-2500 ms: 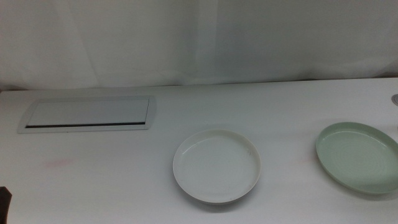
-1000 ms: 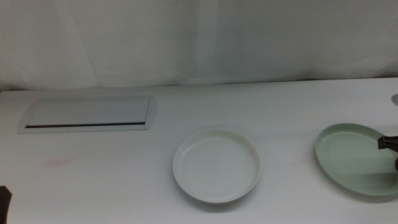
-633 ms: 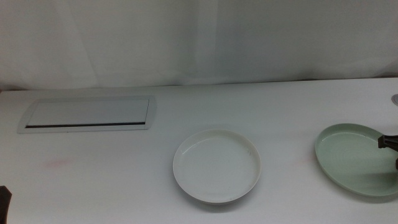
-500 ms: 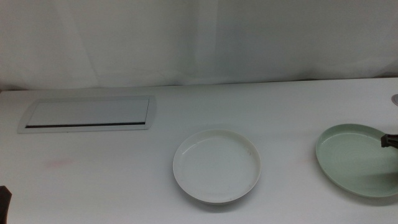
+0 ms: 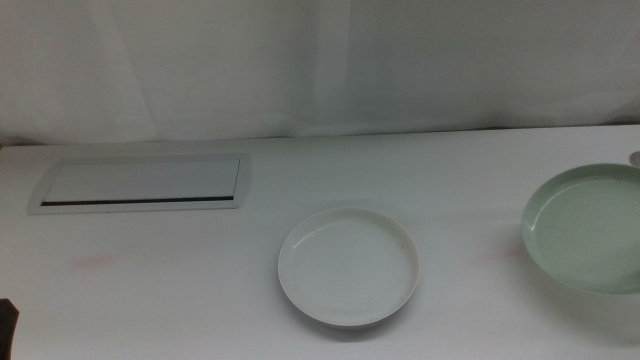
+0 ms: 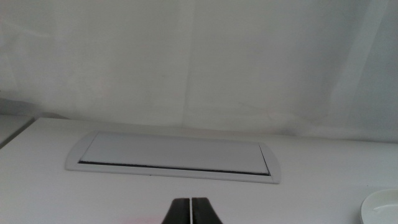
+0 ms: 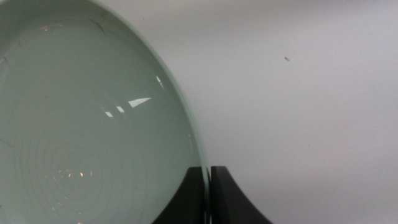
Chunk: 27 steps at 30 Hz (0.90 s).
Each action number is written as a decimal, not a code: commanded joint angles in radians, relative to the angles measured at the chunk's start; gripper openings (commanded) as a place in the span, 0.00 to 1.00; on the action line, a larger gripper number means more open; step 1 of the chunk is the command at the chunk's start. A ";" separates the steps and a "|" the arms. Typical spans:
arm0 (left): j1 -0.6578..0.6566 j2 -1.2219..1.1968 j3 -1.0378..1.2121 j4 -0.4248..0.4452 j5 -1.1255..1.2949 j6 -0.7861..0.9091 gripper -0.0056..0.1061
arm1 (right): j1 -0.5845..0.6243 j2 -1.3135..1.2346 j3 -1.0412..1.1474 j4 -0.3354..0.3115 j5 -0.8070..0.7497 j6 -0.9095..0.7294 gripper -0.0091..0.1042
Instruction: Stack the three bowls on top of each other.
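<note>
Bright, flat, washed-out light; soft low-contrast frames. Faint shadow under cream bowl (image 5: 348, 267) on desk (image 5: 200, 270). Small glare streaks inside green bowl (image 7: 81, 124).

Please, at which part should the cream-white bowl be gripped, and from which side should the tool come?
Probably the thin upright rim of the cream-white bowl, one jaw inside and one outside. It sits flat and shallow, so the rim is the only narrow part. The left tool waits shut on that side; the right tool is shut on the pale green bowl.
</note>
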 commanded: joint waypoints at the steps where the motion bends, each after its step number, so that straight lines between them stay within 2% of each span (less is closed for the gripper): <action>1: 0.003 -0.006 0.039 -0.001 -0.014 -0.005 0.03 | -0.004 -0.045 -0.003 0.002 0.013 -0.010 0.06; 3: 0.003 -0.006 0.039 -0.001 -0.014 -0.005 0.03 | -0.004 -0.070 -0.003 0.030 0.022 -0.021 0.06; 7: 0.003 -0.006 0.039 -0.001 -0.014 -0.005 0.03 | -0.004 -0.104 -0.016 0.174 0.055 -0.109 0.06; 11: 0.003 -0.006 0.039 -0.001 -0.014 -0.005 0.03 | 0.017 -0.105 -0.070 0.279 0.110 -0.159 0.06; 15: 0.003 -0.006 0.039 -0.001 -0.014 -0.005 0.03 | 0.098 -0.105 -0.127 0.313 0.127 -0.159 0.06; 21: 0.003 -0.006 0.039 -0.001 -0.014 -0.005 0.03 | 0.285 -0.084 -0.162 0.324 0.103 -0.082 0.06; 24: 0.003 -0.008 0.039 -0.001 -0.014 -0.005 0.03 | 0.409 -0.046 -0.162 0.329 0.044 -0.039 0.06; 27: 0.003 -0.008 0.039 -0.001 -0.014 -0.005 0.03 | 0.483 0.000 -0.162 0.331 -0.001 -0.005 0.06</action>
